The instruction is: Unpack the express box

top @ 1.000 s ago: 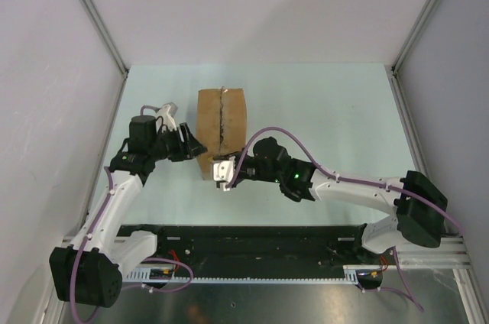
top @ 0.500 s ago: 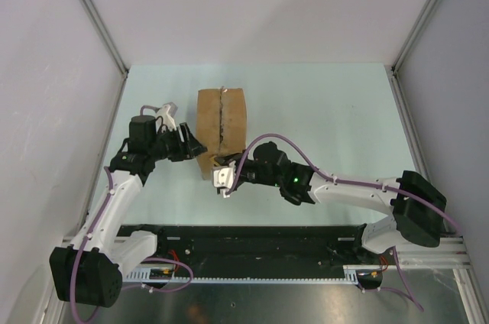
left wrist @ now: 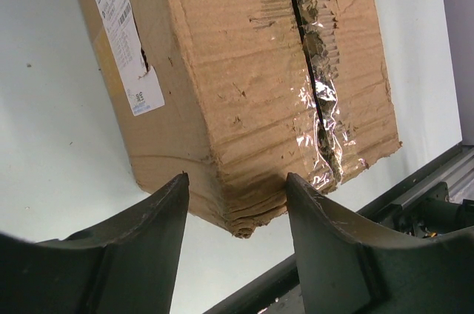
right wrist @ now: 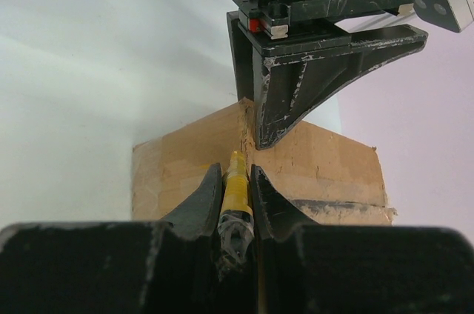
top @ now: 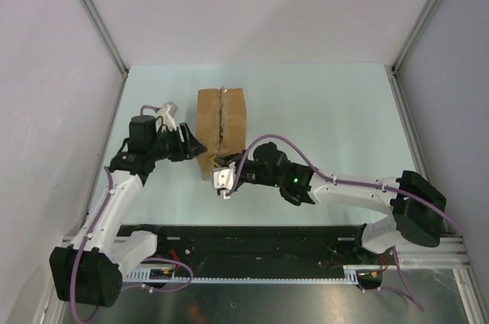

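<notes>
Brown cardboard express box (top: pixel 222 129) sits on a desk (top: pixel 321 110). Left fingers (left wrist: pixel 133 255) spread wide astride its near left corner; right fingers (right wrist: pixel 201 206) pinch a yellow knife (right wrist: pixel 236 184) at its near end.

Table (top: pixel 321 110): flat pale-green top, white walls on 3 sides, black rail (top: pixel 252 240) across the near edge. Only 1 item sits directly on it, the express box (top: pixel 222 121), a brown corrugated carton left of centre with its long axis running near to far. Its centre seam (left wrist: pixel 304 47) faces up with torn shiny tape (left wrist: pixel 326 136) along it, and a white label (left wrist: pixel 122 32) is on the left side.
</notes>
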Available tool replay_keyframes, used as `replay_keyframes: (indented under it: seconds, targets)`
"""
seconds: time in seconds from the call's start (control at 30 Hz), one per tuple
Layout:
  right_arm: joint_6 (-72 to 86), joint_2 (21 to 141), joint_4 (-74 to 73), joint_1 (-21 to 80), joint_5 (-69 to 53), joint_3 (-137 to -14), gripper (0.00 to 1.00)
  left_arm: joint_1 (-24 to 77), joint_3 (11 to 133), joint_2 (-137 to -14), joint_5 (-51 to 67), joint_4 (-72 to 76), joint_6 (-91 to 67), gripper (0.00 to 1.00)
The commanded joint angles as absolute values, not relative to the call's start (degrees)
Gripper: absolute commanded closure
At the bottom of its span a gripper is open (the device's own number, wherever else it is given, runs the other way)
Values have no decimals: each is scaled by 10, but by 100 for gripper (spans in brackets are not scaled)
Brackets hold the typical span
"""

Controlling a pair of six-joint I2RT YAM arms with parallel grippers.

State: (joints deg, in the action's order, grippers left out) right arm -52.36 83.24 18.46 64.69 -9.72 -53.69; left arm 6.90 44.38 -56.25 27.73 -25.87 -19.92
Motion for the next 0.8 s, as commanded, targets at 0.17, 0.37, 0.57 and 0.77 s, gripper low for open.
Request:
replay_keyframes:
  seconds: [0.17, 0.37, 0.57, 0.77]
  targets:
    - [-522, 799, 218, 650, -112, -541, 100, 69, 456, -570, 270, -264, -181, 40]
    - [-517, 791, 207, 651, -110, -541, 100, 69, 458, -572, 270, -264, -181, 39]
    - [-512, 800, 211, 652, -117, -541, 100, 69, 458, -572, 272, -264, -183, 40]
    - [-503, 795, 199, 658, -120, -541, 100, 69, 459, -570, 273, -264, -184, 39]
